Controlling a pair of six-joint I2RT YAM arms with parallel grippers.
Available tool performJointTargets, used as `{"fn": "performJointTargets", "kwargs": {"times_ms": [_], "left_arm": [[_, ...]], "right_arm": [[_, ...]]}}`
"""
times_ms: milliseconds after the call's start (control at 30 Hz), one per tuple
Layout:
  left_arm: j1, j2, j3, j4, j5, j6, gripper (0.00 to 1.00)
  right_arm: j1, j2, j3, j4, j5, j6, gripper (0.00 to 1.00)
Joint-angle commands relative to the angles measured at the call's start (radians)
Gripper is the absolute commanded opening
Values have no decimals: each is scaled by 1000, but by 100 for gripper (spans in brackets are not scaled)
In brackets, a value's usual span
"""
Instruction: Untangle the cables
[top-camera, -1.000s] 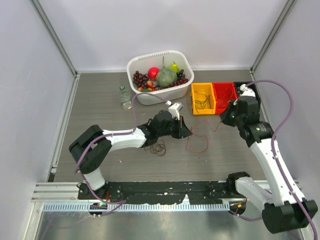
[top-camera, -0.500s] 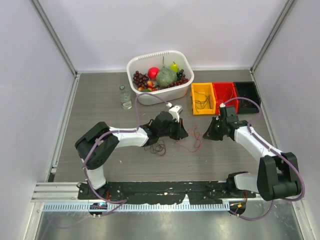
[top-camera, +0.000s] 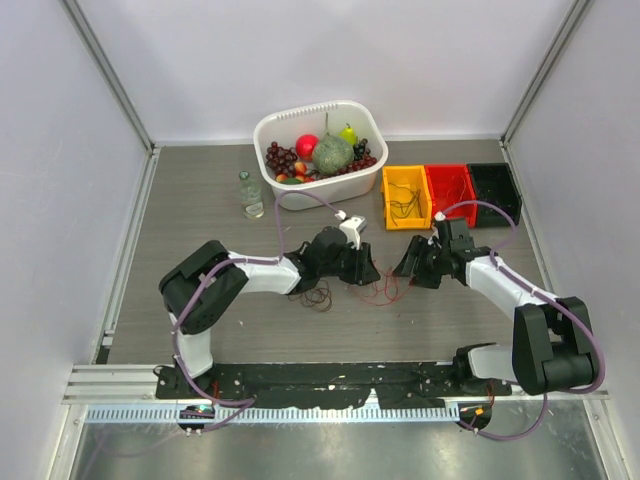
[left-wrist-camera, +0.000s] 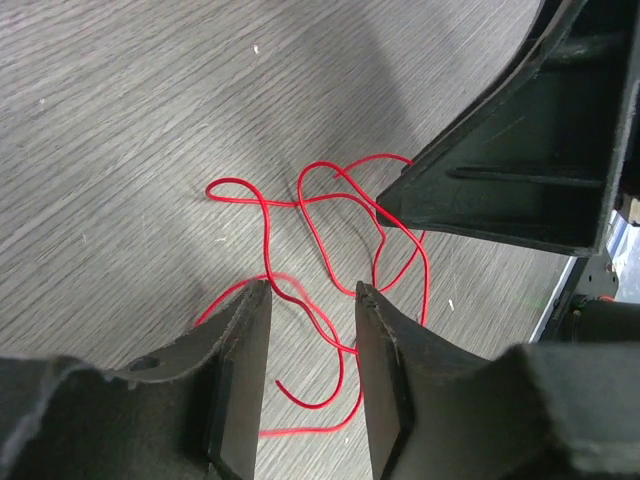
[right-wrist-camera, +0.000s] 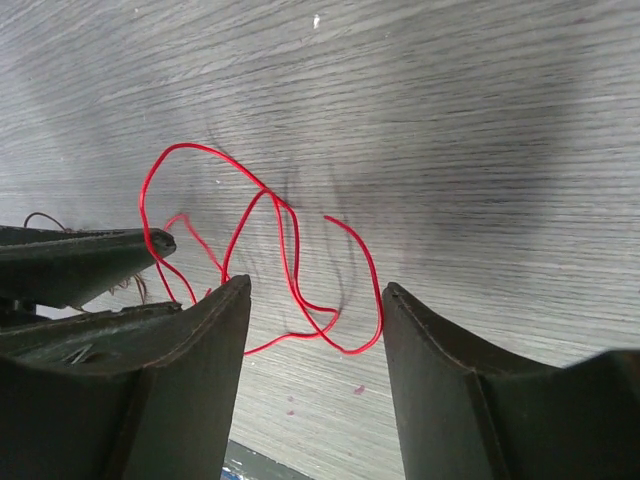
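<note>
Top external view: red wire (top-camera: 381, 291) lies on the table (top-camera: 200, 220) between both arms
Its loops sprawl sideways; left gripper (left-wrist-camera: 312, 290), jaws apart, straddles one strand, while right gripper (right-wrist-camera: 315, 285), jaws wide and empty, hangs over the opposite loops, about equally near. Black wire (top-camera: 318, 296) lies beside the left arm

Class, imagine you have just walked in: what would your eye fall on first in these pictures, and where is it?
The tangled red wire in the middle of the table stands out, with the left gripper and right gripper both open, one on either side of it. Next comes the white tub of bright fruit at the back, then the yellow bin, red bin and black bin to its right.
</note>
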Motion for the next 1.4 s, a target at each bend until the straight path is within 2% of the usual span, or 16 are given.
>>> {"fn": "performJointTargets", "kwargs": {"times_ms": [0, 167, 333, 400, 533, 733, 933, 1100, 1267, 1333, 1367], "left_arm": [[6, -60, -23, 74, 20, 42, 47], [6, -120, -48, 79, 21, 69, 58], [6, -216, -103, 79, -38, 98, 61], [6, -256, -132, 87, -77, 111, 62], [6, -336, -212, 126, -190, 121, 65], [7, -390, -295, 176, -301, 140, 67], [6, -362, -299, 211, -286, 129, 67], [7, -349, -295, 211, -282, 128, 67], [6, -353, -299, 211, -293, 126, 67], [7, -356, -299, 209, -301, 126, 67], [4, -358, -302, 209, -302, 126, 67]], "right_arm": [[14, -28, -26, 63, -11, -23, 61], [17, -70, -43, 92, 20, 8, 64], [17, -154, -29, 70, 109, -6, 68], [17, -171, -32, 89, 86, -21, 71], [48, -105, -17, 112, 20, -59, 73], [164, -5, 28, 64, 204, -96, 75], [305, 76, 85, 29, 403, -115, 75], [379, 136, 121, 9, 494, -113, 75], [460, 228, 177, -31, 661, -99, 71], [477, 263, 191, -28, 672, -86, 63], [477, 281, 198, -25, 663, -84, 54]]}}
